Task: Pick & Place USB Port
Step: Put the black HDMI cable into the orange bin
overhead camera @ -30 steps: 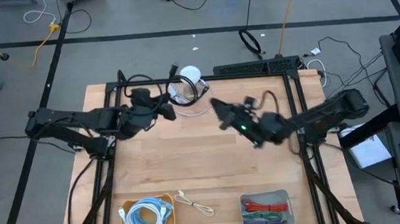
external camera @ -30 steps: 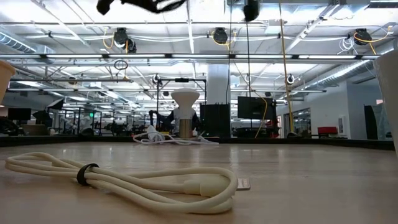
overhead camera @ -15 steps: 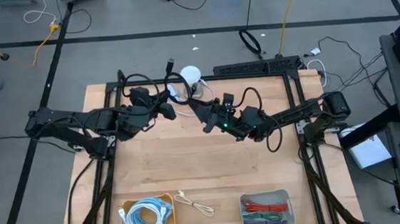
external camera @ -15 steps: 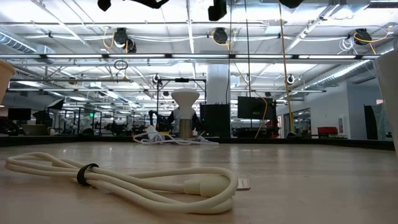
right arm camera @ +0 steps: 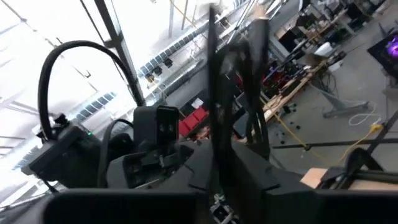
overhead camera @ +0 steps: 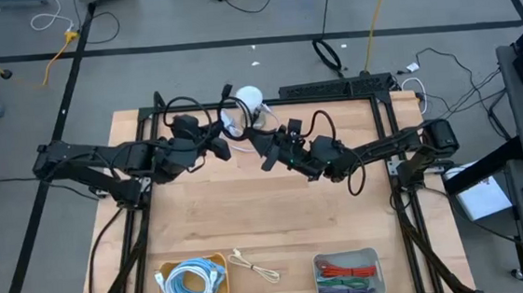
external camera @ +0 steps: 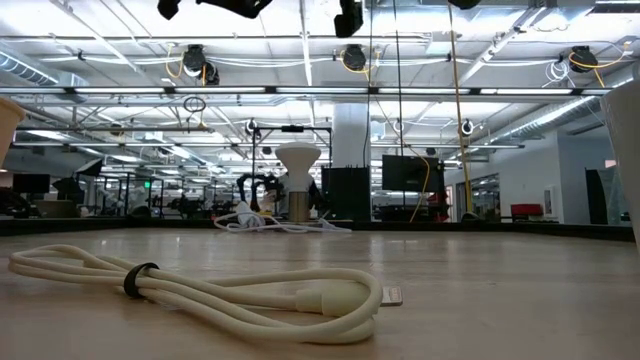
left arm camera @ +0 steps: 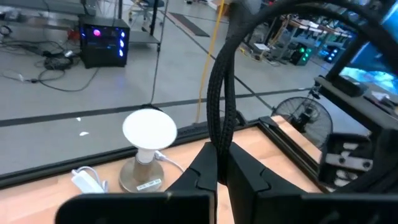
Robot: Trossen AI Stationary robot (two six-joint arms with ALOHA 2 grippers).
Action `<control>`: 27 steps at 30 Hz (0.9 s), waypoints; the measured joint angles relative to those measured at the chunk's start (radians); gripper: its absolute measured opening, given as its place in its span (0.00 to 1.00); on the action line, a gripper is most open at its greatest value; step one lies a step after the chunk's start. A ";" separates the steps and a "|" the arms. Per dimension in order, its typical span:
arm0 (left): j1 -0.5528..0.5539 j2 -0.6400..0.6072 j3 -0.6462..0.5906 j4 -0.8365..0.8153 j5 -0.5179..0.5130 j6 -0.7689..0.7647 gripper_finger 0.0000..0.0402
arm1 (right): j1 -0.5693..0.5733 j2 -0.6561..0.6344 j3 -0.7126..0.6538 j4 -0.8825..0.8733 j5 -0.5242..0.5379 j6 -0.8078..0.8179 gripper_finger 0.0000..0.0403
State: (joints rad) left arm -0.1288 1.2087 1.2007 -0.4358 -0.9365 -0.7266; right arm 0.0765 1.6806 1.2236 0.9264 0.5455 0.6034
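My left gripper is above the table's far middle, shut on a black braided cable. The cable rises from between its fingers and arcs away. My right gripper is close beside it, facing it; its wrist view shows a blurred dark cable upright ahead and my left arm behind. A white round-headed lamp-like stand rests by its base at the far edge, with a white cord beside it. It also shows in the left wrist view. My left gripper pinches the black braided cable between its two fingers. The cable stands up from the fingertips, clear of the table, then bends over in a loop. Which part of the cable's length this is does not show.
A tied cream cable lies near the front edge; it also shows in the low view. A yellow bin of coiled cables stands front left. A grey bin of red and green cables stands front right. Bare wood lies between.
My right gripper has swung from the table's right middle toward the left and far edge. It has closed in on my left gripper and the black cable. My left gripper has stayed in place with the cable.
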 joint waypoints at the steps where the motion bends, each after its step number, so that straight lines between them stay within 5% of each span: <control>1: -0.001 0.000 0.000 0.000 0.008 0.000 0.03 | 0.000 0.000 0.000 0.000 0.001 -0.013 0.05; 7: -0.015 -0.018 -0.001 -0.034 0.069 0.052 0.12 | -0.017 -0.025 0.000 -0.065 -0.103 -0.007 0.02; 17: -0.175 -0.229 0.000 -0.319 0.141 0.015 0.37 | -0.022 -0.295 0.001 -0.644 -0.463 -0.023 0.01; 21: -0.191 -0.310 -0.004 -0.399 0.284 0.018 0.44 | -0.084 -0.395 0.001 -0.865 -0.792 0.092 0.01; 24: -0.185 -0.341 -0.036 -0.308 0.432 0.086 0.48 | -0.106 -0.426 0.000 -0.917 -0.985 0.142 0.01; 27: -0.143 -0.334 -0.097 -0.055 0.736 0.170 0.50 | -0.093 -0.436 0.000 -0.907 -1.101 0.127 0.01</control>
State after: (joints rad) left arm -0.2719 0.8751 1.1037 -0.4903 -0.2004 -0.5569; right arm -0.0167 1.2449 1.2240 0.0194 -0.5553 0.7305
